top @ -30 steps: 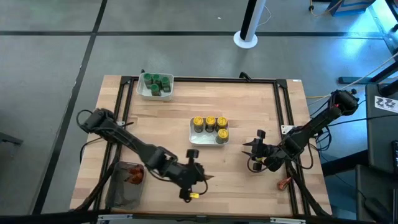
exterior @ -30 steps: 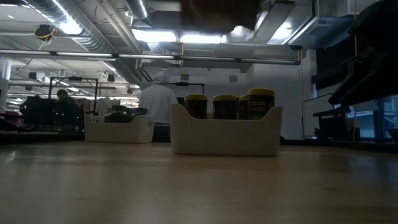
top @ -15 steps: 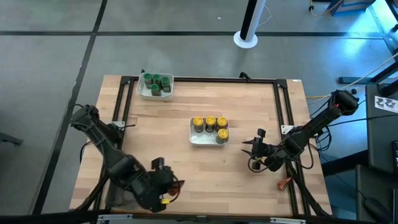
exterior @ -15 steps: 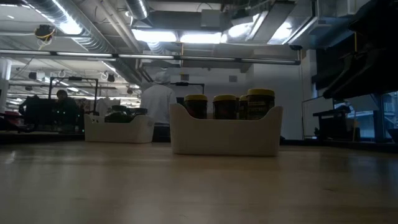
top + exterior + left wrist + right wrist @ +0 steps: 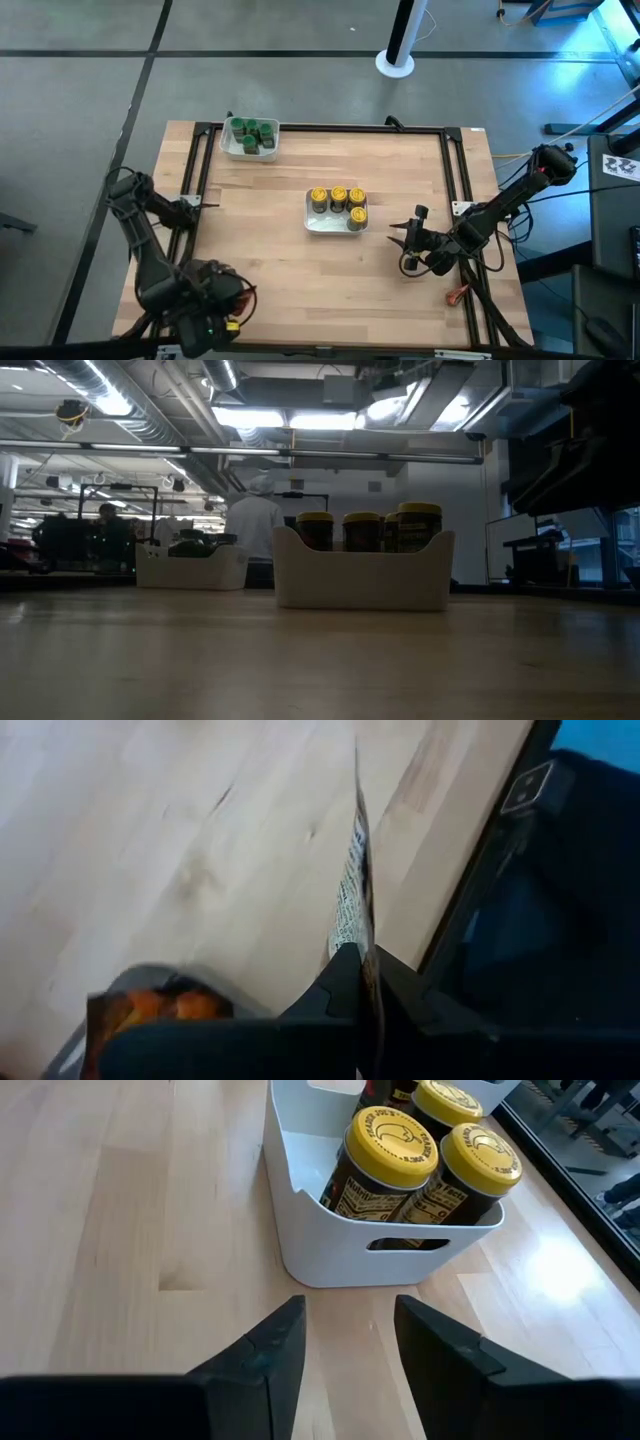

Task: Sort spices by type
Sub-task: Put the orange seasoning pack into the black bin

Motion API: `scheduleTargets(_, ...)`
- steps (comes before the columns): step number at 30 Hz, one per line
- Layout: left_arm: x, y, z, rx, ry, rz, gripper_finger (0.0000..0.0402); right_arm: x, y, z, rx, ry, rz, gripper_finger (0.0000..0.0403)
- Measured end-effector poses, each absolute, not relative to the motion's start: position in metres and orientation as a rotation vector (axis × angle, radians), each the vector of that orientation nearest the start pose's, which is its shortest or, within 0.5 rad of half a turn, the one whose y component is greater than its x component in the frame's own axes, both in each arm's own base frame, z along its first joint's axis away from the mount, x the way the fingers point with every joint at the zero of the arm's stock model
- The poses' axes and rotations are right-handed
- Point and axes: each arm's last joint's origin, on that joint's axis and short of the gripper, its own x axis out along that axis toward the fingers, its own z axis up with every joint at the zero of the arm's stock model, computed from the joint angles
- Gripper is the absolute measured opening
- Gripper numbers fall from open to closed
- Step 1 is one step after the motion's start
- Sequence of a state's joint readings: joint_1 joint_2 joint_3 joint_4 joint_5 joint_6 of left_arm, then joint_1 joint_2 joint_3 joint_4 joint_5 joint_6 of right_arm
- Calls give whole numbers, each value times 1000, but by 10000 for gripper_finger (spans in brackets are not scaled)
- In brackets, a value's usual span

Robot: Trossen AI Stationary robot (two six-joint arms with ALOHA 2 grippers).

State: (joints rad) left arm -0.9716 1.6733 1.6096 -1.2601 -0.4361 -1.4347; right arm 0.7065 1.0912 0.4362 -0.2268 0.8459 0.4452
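The sorting looks close to finished. Four small round jars with green lids (image 5: 250, 135) sit together in a white rectangular tray (image 5: 229, 146) at the far left of the wooden bench (image 5: 400, 190). Four like jars with yellow lids (image 5: 338, 201) fill a second white tray (image 5: 312, 222) near the middle of the bench; the right wrist view shows them standing upright inside it (image 5: 400, 1155).

The left gripper (image 5: 360, 985) is at the near left corner of the bench, clenched on the edge of a thin red-orange packet (image 5: 350, 895), which stands on edge between its fingers. It hangs just beside a clear grey tub (image 5: 150, 982), in which other red-orange packets (image 5: 140, 1010) already lie. Dropping this one in appears to be the step in hand.

One more small reddish item (image 5: 458, 294) lies at the near right edge of the bench and probably remains to be collected.

The right gripper (image 5: 350, 1330) waits with its fingers spread, empty, just right of the yellow-lid tray.
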Motion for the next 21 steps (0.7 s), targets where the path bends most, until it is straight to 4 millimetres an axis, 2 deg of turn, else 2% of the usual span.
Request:
scheduleTargets(13, 147, -270, 315, -489, 1066, 431, 0, 154, 103, 169, -188, 577, -262, 156)
scheduleTargets(21, 131, -275, 293, -500, 1086, 476, 0, 154, 103, 169, -187, 577, -262, 156)
